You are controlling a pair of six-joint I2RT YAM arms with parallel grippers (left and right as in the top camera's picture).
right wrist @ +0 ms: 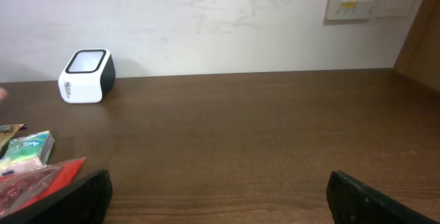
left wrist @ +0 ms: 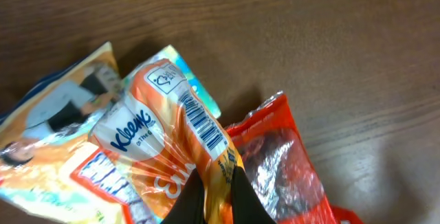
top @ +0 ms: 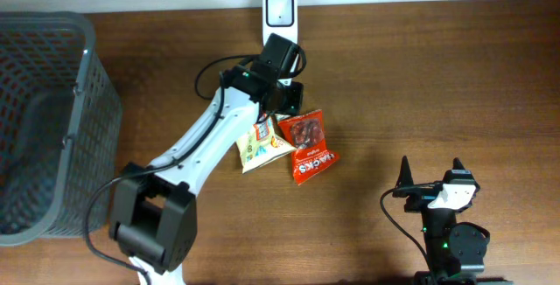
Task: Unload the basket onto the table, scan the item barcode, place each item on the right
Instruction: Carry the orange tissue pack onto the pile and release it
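Overhead: L claw (top: 287,97) sits just in front of the scanner (top: 280,10), clenched on sth. The tissue pack (top: 262,132) hangs below it, hidden under the claw, w/ a red bag (top: 308,145) on the table below and a yellow bag (top: 252,156) under/beside it. The pack is off the table (top: 420,75), not dragging. Basket (top: 87,84) is well off to the scanner's left, not in play. R claw (top: 430,167) is parked far from the scanner, jaws spread, holding nothing.

L wrist: claw (left wrist: 218,193) pinches only a thin edge of the tissue pack (left wrist: 172,135). Barcode (left wrist: 203,121) is visible, running along a crumpled fold just past the fingertips.

Risks as I judge them:
- Grip is on soft film at the edge, so a quick wrist turn toward the scanner could let the pack slip or peel out.
- Barcode is on a curved, wrinkled face, so there may be no read unless it flattens.
- The code faces my wrist cam, not clearly the scanner window, so the pack may need rotating, and the fingers could end up shadowing the code.
- Red bag (left wrist: 282,162) lies on the table below the raised pack, so it may present its own code first, giving a wrong scan.

R wrist: scanner (right wrist: 86,76) stands by the wall, w/ bag corners at the frame's left edge on the near side of it. R claw (right wrist: 220,203) is wide apart and empty. Low risk here unless I move R into L's path near the scanner.
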